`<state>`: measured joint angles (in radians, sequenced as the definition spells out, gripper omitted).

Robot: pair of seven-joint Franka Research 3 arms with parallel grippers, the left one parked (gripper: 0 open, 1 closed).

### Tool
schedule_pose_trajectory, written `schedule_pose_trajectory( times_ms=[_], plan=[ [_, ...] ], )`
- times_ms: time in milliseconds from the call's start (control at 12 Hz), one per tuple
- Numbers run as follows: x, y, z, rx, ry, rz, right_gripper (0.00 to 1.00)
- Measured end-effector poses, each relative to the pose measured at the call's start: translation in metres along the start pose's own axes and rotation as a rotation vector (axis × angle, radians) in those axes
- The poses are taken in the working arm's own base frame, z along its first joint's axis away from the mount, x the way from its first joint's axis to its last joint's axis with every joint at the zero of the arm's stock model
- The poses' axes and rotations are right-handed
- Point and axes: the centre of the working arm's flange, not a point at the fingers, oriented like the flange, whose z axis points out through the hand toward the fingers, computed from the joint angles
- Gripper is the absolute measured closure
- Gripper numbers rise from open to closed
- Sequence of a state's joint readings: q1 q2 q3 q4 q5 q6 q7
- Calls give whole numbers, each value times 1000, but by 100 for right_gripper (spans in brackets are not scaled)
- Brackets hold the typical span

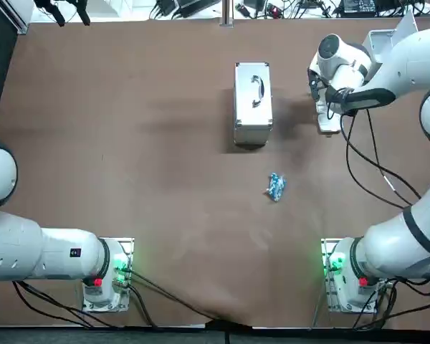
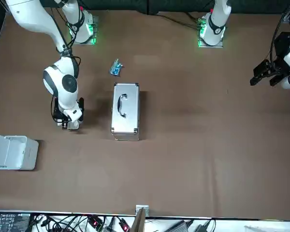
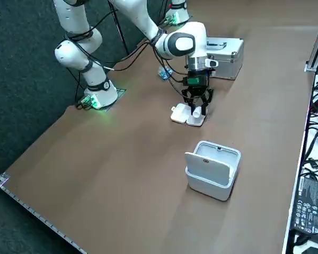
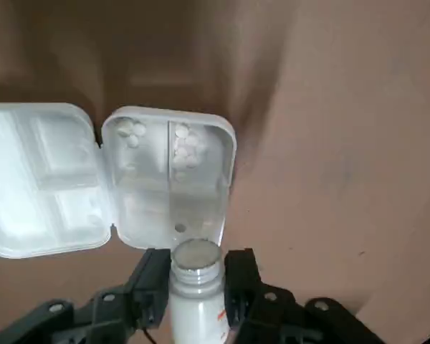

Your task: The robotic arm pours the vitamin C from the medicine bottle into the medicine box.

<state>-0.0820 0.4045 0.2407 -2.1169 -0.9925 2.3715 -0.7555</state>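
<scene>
- Right gripper [image 4: 196,278] stands low over the far right part of the brown table [image 1: 129,143], fingers pointing down and clamped on either side of a white plastic medicine bottle [image 4: 195,297].
- Bottle mouth is uncapped and sits at the edge of the white plastic medicine box [image 4: 168,183]; the bottle's tilt cannot be told.
- Box lies flat on the table with its hinged lid [image 4: 39,179] folded open beside it.
- Small white round tablets [image 4: 187,145] lie in two of the box's compartments.
- Silver metal case [image 1: 252,104] with a carry handle lies closed near the box, apart from it.
- Blue crumpled packet [image 1: 275,187] lies nearer the arm bases.
- White open-topped bin [image 3: 212,169] stands well apart.
</scene>
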Motion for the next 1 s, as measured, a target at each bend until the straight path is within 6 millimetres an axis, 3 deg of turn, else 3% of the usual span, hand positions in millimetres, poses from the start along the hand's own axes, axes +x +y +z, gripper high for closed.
schedule_pose_trajectory(
  times_ms=[500,1000],
  plan=[
    [-12,7,-3,59,63,99,57],
    [-79,21,4,206,292,216,57]
  ],
)
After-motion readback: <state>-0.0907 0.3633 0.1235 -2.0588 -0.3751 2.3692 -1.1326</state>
